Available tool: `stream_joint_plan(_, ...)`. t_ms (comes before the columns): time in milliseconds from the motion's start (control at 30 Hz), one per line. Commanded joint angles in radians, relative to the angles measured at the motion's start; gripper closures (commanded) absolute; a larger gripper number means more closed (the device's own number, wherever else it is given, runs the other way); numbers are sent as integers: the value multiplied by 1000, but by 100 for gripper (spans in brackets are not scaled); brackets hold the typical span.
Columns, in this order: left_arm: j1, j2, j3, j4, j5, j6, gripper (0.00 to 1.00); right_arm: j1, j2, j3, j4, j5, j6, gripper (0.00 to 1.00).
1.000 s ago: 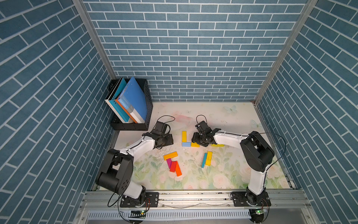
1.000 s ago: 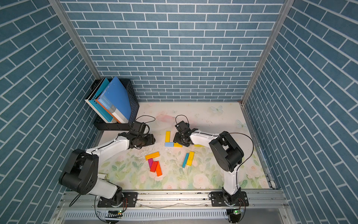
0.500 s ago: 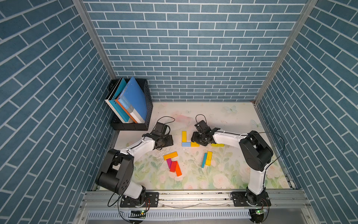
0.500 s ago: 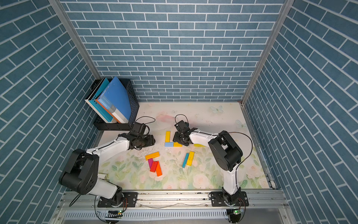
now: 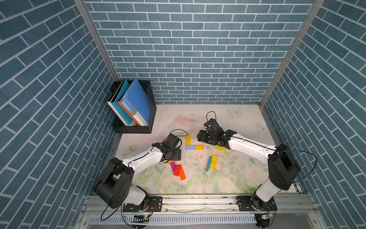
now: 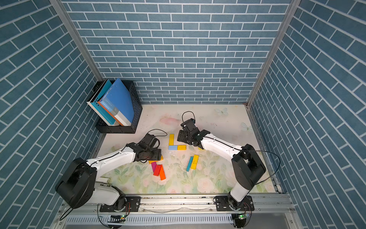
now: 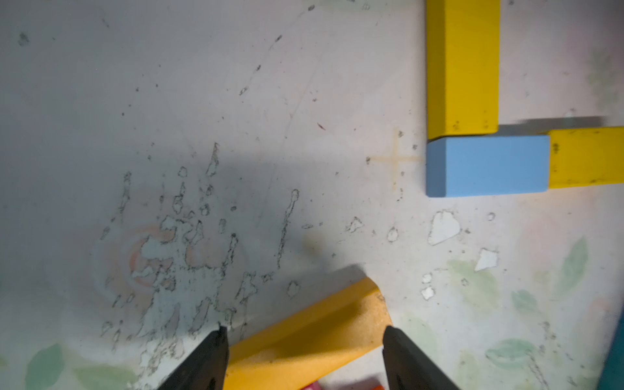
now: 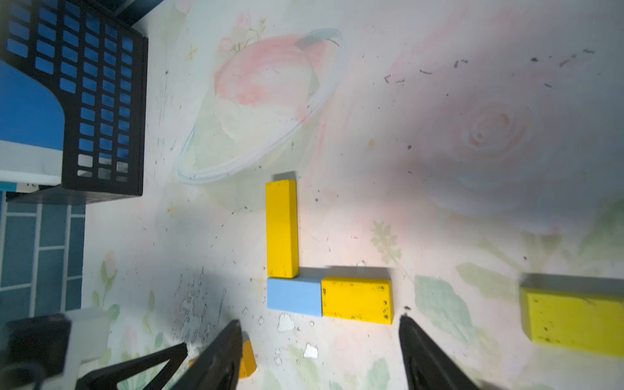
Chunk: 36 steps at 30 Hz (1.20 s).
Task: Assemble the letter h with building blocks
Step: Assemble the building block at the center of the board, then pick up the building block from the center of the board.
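Observation:
Among the building blocks, an upright yellow block [image 5: 188,139], a light blue block [image 5: 190,147] and a yellow block [image 5: 199,147] form an L on the mat. My left gripper [image 7: 304,332] is open, one finger on each side of an orange-yellow block [image 7: 314,337] that lies flat and askew; in a top view this gripper [image 5: 174,156] covers most of it. My right gripper [image 8: 319,320] is open and empty, hovering just beside the L's light blue block [image 8: 293,297]. Another yellow block [image 8: 574,324] lies by the right arm.
Magenta [image 5: 172,166], red [image 5: 176,170] and orange [image 5: 182,172] blocks lie together in front of the left gripper. A teal block [image 5: 208,163] and a yellow one [image 5: 213,162] lie side by side at front centre. A black rack [image 5: 136,126] of blue books stands back left.
My left gripper has moved forward and down over the orange-yellow block, and its jaws have opened wider. The right gripper's jaws have also widened; that arm has risen.

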Motion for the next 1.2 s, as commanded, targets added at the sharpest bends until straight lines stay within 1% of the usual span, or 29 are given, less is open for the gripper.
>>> stream_joint_plan(0,-30,53,66,-65,-111,22,20,14,-51,-58,-56,15,-26,26)
stream_joint_plan(133,-73,160,124,-123,-142,86,19,16,-118,-106,-68,21,-18,24)
stream_joint_plan(200,-86,185,136,-138,-149,103,19,15,-148,-129,-75,29,-13,24)
stream_joint_plan(267,-95,182,145,-150,-115,128,16,16,-172,-144,-81,36,-9,23)
stream_joint_plan(400,-102,132,163,-177,-64,177,11,15,-207,-165,-84,39,-4,22)
stream_joint_plan(500,-103,135,152,-179,-61,169,9,15,-216,-171,-92,35,-4,21)
stream_joint_plan(733,-102,214,153,-207,-146,137,9,15,-245,-200,-103,36,1,21)
stream_joint_plan(833,-99,245,159,-215,-193,123,10,14,-259,-210,-103,38,4,21)
stream_joint_plan(900,-80,269,175,-226,-247,100,13,14,-262,-214,-103,37,6,21)
stream_joint_plan(933,-59,277,178,-218,-253,94,17,16,-264,-216,-101,37,8,22)
stream_joint_plan(967,-32,281,174,-204,-236,92,20,15,-267,-221,-100,36,10,23)
stream_joint_plan(1067,26,291,164,-181,-196,84,26,15,-279,-231,-99,41,16,24)
stream_joint_plan(1133,40,289,161,-179,-169,81,28,15,-286,-236,-101,44,16,24)
stream_joint_plan(1167,40,282,157,-179,-160,77,27,14,-289,-237,-102,47,16,24)
